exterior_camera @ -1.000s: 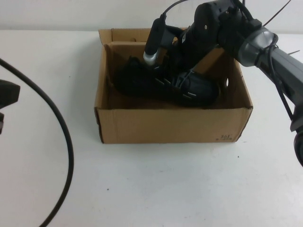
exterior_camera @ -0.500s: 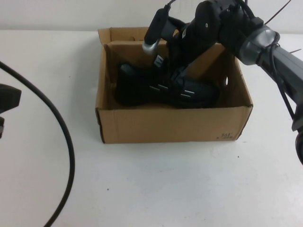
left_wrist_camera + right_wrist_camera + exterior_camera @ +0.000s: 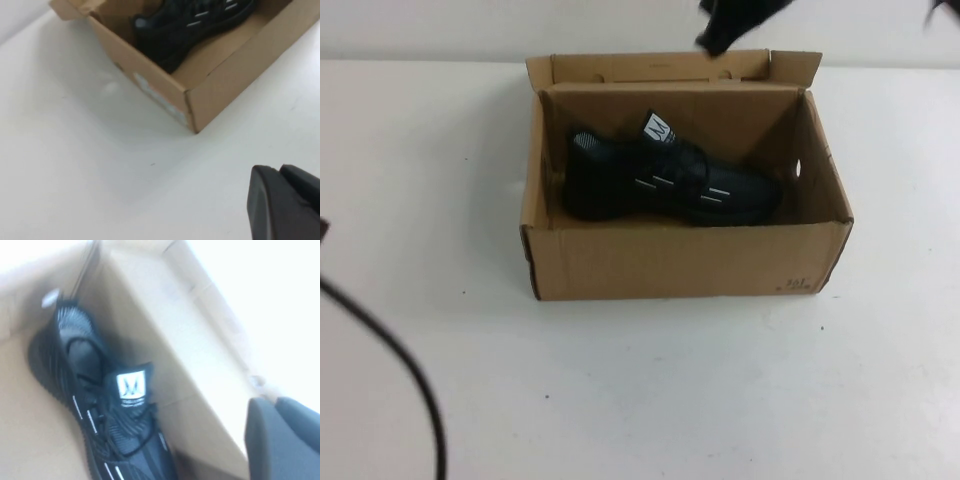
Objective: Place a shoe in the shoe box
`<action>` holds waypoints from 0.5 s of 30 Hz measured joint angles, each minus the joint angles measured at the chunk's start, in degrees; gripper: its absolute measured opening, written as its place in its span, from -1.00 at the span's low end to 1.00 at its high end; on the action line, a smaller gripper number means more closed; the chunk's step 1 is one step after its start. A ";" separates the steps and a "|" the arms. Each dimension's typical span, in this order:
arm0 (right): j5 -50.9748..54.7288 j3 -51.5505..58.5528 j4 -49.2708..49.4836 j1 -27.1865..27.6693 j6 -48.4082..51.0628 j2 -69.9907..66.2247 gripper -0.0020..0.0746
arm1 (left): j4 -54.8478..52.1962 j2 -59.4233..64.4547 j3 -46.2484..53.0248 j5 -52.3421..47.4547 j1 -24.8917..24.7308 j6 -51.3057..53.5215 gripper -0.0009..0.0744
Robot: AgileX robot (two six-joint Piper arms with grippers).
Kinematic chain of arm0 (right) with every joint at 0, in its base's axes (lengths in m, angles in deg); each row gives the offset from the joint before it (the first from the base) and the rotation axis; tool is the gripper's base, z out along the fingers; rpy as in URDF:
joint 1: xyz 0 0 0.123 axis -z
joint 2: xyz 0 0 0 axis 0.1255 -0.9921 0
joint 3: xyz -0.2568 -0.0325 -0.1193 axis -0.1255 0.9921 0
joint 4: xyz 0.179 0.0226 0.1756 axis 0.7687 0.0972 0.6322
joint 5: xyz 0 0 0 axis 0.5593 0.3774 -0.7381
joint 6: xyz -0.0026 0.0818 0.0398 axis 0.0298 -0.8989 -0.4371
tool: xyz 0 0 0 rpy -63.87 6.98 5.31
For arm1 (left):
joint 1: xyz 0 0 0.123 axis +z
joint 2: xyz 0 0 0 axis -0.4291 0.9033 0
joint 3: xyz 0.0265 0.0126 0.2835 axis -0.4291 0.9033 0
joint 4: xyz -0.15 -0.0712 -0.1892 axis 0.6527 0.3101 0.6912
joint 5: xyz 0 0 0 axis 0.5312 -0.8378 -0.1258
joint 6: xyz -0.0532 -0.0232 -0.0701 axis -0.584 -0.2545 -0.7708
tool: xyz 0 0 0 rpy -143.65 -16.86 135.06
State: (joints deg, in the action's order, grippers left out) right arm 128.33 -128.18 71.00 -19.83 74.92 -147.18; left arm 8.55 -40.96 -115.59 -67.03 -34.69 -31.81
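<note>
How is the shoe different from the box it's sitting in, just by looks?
The shoe is black mesh with short white dashes and a white tongue label; the shoe box is plain brown cardboard with small dark print at one corner. The shoe is rounded and soft-looking; the box is straight-sided, open-topped, with a round side hole. The shoe lies inside; the box surrounds it. Both rest untouched by either end effector.

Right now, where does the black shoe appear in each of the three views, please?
High view: the shoe lies inside the shoe box, toe toward the robot's right.
Left wrist view: the shoe shows at the top edge, inside the box.
Right wrist view: the shoe fills the lower left.
Shared landmark: the white dashes along its side.
The right gripper is above the box; the left gripper is over the table.
</note>
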 joint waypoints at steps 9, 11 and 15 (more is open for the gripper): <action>10.37 -0.42 1.63 1.19 -11.00 16.98 -0.99 | -8.70 -10.74 0.30 -2.17 -3.05 -9.06 -0.98; 12.33 -0.42 3.24 1.19 -11.75 20.09 -0.99 | -6.99 -13.22 1.97 -1.33 -3.05 -9.47 -0.98; 13.45 2.51 5.82 1.19 -12.17 26.96 -0.99 | -0.22 -19.09 9.18 3.27 -3.10 -10.11 -0.98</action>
State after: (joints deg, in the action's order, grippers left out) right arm 141.78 -125.67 76.82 -18.64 62.75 -120.23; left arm 8.33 -60.05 -106.40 -63.76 -37.79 -41.91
